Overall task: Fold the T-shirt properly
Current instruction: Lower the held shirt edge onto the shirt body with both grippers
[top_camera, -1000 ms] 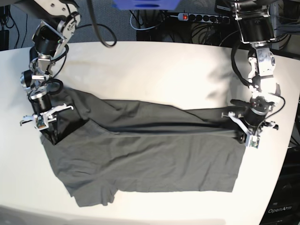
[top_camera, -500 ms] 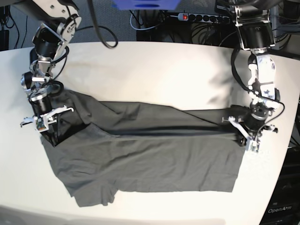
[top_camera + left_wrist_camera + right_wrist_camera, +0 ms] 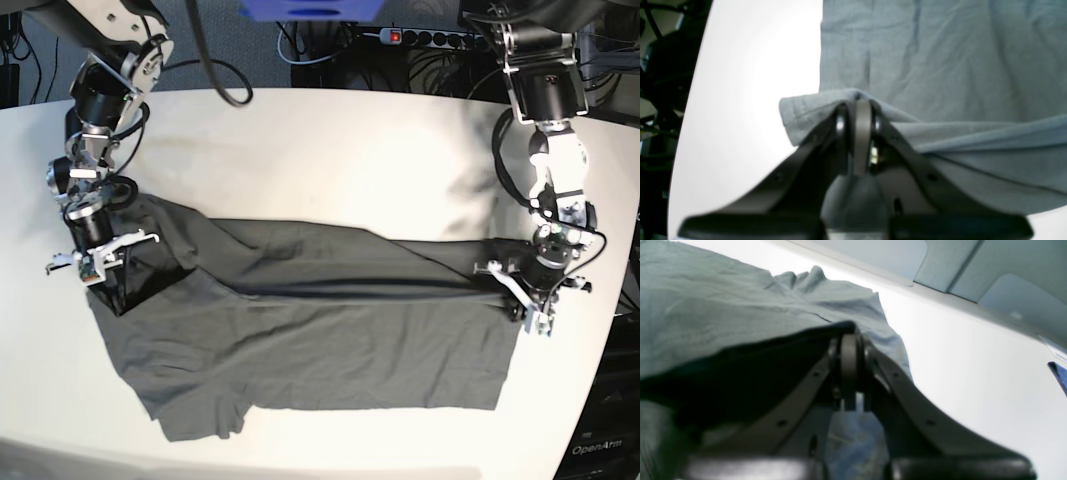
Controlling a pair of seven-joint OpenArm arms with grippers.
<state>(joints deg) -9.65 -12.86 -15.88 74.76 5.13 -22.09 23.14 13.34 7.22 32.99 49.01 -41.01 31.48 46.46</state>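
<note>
The dark charcoal-grey T-shirt (image 3: 320, 340) lies spread across the white table, its far edge folded over toward the front along a long ridge. My left gripper (image 3: 528, 300), at the base view's right, is shut on the shirt's right edge; the left wrist view shows the cloth (image 3: 940, 66) pinched between the closed fingers (image 3: 863, 133). My right gripper (image 3: 97, 270), at the base view's left, is shut on the shirt's left edge near a sleeve. The right wrist view shows its closed fingers (image 3: 849, 366) with dark cloth (image 3: 723, 323) draped over them. The neck label is hidden.
The white table (image 3: 330, 160) curves off at its right edge (image 3: 620, 330), close to my left gripper. A power strip (image 3: 430, 38) and cables lie behind the table's far edge. A lower sleeve (image 3: 200, 415) reaches toward the front edge.
Both grippers have moved slightly toward the table's front with the cloth held. The folded ridge between them has shifted forward a little.
</note>
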